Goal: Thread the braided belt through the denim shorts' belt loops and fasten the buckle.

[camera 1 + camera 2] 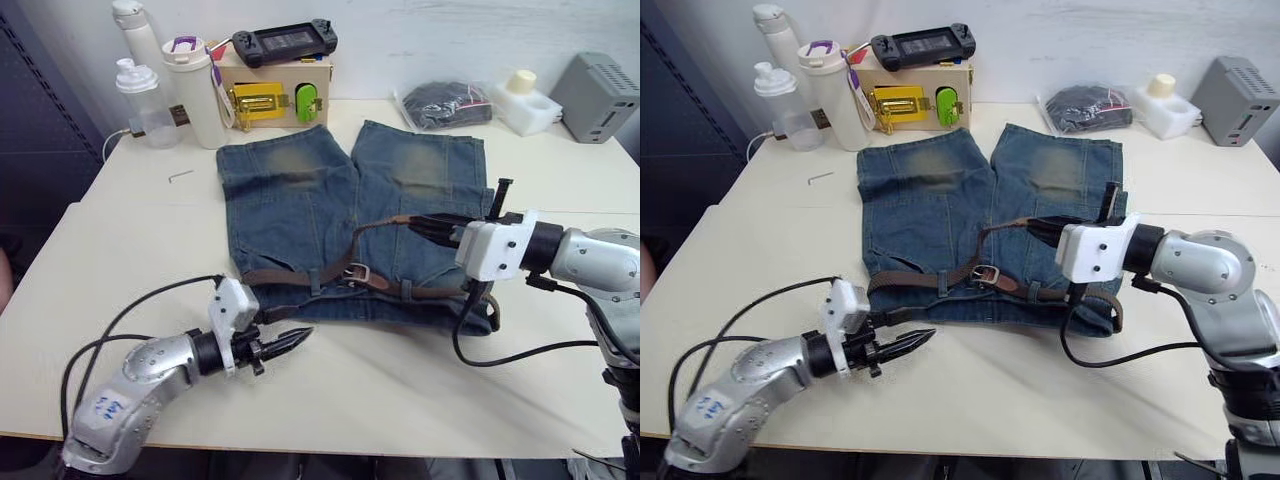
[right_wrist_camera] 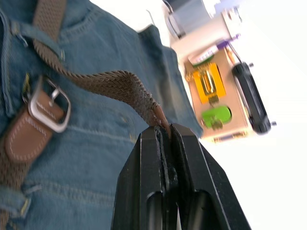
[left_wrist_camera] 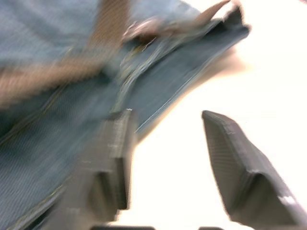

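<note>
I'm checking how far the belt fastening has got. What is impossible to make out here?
- Belt loops on the faded blue denim shorts in the left wrist view: blurred.

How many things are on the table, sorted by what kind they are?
Clothes: 2, shorts and belt.
Bottles: 3, clear bottle, white bottle, tumbler.
Boxes: 2, latch box, grey box.
Game console: 1.
Bag: 1.
White block: 1.
Hex key: 1.
Total: 11.
</note>
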Controlling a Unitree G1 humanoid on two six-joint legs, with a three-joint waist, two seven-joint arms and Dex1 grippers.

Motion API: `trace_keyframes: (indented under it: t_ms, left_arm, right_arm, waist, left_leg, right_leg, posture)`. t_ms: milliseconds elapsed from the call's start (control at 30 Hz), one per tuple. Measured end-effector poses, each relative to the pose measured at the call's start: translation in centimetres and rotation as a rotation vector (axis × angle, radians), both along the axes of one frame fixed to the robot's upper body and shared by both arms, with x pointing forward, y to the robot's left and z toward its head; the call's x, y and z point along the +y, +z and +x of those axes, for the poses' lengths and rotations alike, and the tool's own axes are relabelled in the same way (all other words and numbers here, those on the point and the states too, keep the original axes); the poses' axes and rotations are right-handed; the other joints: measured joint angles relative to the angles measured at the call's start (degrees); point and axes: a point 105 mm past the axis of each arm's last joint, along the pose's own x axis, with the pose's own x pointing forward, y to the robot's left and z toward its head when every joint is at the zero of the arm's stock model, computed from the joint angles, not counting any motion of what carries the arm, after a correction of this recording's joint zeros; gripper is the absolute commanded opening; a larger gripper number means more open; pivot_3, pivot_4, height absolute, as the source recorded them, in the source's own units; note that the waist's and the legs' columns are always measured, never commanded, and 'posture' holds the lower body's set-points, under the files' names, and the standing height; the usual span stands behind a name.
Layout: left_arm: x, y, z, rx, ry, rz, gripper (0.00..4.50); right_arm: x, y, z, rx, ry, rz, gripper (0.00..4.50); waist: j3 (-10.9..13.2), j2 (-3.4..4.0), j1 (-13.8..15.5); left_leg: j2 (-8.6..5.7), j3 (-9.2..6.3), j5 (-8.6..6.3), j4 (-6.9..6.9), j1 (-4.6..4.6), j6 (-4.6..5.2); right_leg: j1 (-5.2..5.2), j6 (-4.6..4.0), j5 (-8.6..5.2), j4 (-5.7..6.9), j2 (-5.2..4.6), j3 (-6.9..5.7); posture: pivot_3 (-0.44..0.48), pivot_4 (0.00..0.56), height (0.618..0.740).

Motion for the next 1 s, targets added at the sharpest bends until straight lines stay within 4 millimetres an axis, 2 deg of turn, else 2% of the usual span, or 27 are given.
trace_keyframes:
  t_ms: [100, 167, 233, 300, 367, 533, 700, 800, 900, 933, 967, 1000]
  left_arm:
    - [0.3, 3.8, 1.1, -0.083, 0.01, -0.072, 3.83]
    - [0.0, 4.6, 2.4, -0.14, 0.039, -0.049, 3.83]
    - [-0.6, 4.2, 3.7, -0.198, 0.072, 0.028, 3.83]
    - [-1.3, 3.0, 4.7, -0.237, 0.082, 0.108, 3.83]
    - [-2.0, 2.3, 6.0, -0.269, 0.1, 0.126, 3.83]
    - [-2.8, 2.1, 8.9, -0.357, 0.163, 0.138, 3.83]
    - [-3.9, 2.3, 9.7, -0.407, 0.159, 0.116, 3.83]
    - [-4.4, 2.1, 9.8, -0.413, 0.147, 0.103, 2.98]
    - [-4.8, 2.3, 9.5, -0.429, 0.126, 0.085, 1.62]
    - [-4.9, 2.3, 9.4, -0.43, 0.122, 0.081, 1.31]
    - [-4.9, 2.2, 9.4, -0.43, 0.121, 0.082, 0.76]
    - [-4.8, 2.1, 9.3, -0.431, 0.122, 0.084, 0.49]
  right_arm:
    - [0.5, 0.0, 0.0, 0.0, 0.017, 0.006, 0.0]
    - [0.9, 0.0, 0.0, -0.001, 0.03, 0.005, 0.0]
    - [1.3, 0.0, -0.1, -0.001, 0.046, 0.006, 0.0]
    - [1.4, -0.1, -0.1, 0.004, 0.047, 0.008, 0.0]
    - [1.6, -0.1, -0.1, 0.009, 0.053, 0.016, 0.0]
    - [2.6, 0.0, -0.6, 0.008, 0.092, 0.014, 0.0]
    - [2.6, -0.1, -0.6, 0.016, 0.086, 0.015, 0.0]
    - [2.7, -0.1, -0.6, 0.016, 0.088, 0.015, 0.0]
    - [2.7, -0.1, -0.6, 0.02, 0.086, 0.019, 0.0]
    - [2.7, -0.1, -0.6, 0.022, 0.086, 0.021, 0.0]
    - [2.7, -0.2, -0.6, 0.025, 0.085, 0.022, 0.0]
    - [2.7, -0.2, -0.6, 0.027, 0.083, 0.022, 0.0]
  waist:
    - [0.0, 0.0, -0.1]
    - [0.0, -0.01, -0.3]
    - [0.0, -0.01, -0.3]
    - [0.0, -0.01, -0.3]
    - [0.0, -0.03, -0.3]
    - [0.0, -0.05, -0.3]
    - [0.0, -0.07, -0.4]
    - [0.0, -0.07, -0.5]
    - [0.0, -0.07, -0.6]
    - [0.0, -0.07, -0.6]
    - [0.0, -0.07, -0.8]
    - [0.0, -0.07, -0.9]
  left_leg:
    - [0.0, 0.05, 0.0, 0.0, 0.0, 0.0]
    - [0.0, 0.09, 0.0, -0.02, 0.01, 0.0]
    - [0.03, 0.15, 0.0, -0.04, 0.01, 0.0]
    - [0.04, 0.2, 0.0, -0.07, 0.01, 0.01]
    - [0.05, 0.19, 0.0, -0.06, 0.01, 0.01]
    - [0.05, 0.19, 0.0, -0.06, 0.01, 0.01]
    - [0.05, 0.19, 0.0, -0.08, 0.02, 0.01]
    - [0.05, 0.18, 0.0, -0.09, 0.02, 0.01]
    - [0.05, 0.18, 0.0, -0.09, 0.03, 0.01]
    - [0.05, 0.18, 0.0, -0.09, 0.03, 0.01]
    - [0.05, 0.17, 0.0, -0.09, 0.03, 0.01]
    - [0.05, 0.18, 0.0, -0.09, 0.03, 0.01]
  right_leg:
    - [0.02, 0.0, 0.0, -0.03, -0.01, 0.02]
    - [0.04, 0.0, 0.0, -0.06, -0.01, 0.03]
    - [0.04, 0.0, 0.0, -0.08, -0.01, 0.03]
    - [0.02, 0.01, 0.01, -0.08, -0.02, 0.03]
    - [0.01, 0.01, 0.01, -0.08, -0.01, -0.01]
    - [-0.02, 0.03, 0.02, -0.08, -0.01, -0.02]
    - [-0.02, 0.07, 0.04, -0.07, -0.01, -0.04]
    - [-0.03, 0.08, 0.04, -0.07, -0.01, -0.04]
    - [-0.03, 0.08, 0.05, -0.06, -0.01, -0.04]
    - [-0.03, 0.09, 0.05, -0.06, -0.01, -0.04]
    - [-0.03, 0.09, 0.05, -0.07, -0.01, -0.04]
    - [-0.03, 0.09, 0.05, -0.06, -0.01, -0.04]
  posture:
    - [0.0, 0.15, 0.645]
    - [0.0, 0.15, 0.645]
    - [0.0, 0.15, 0.645]
    - [0.0, 0.15, 0.645]
    - [0.0, 0.15, 0.645]
    - [0.0, 0.15, 0.645]
    - [0.0, 0.15, 0.645]
    - [0.0, 0.15, 0.645]
    - [0.0, 0.15, 0.645]
    - [0.0, 0.15, 0.645]
    - [0.0, 0.15, 0.645]
    - [0.0, 0.15, 0.645]
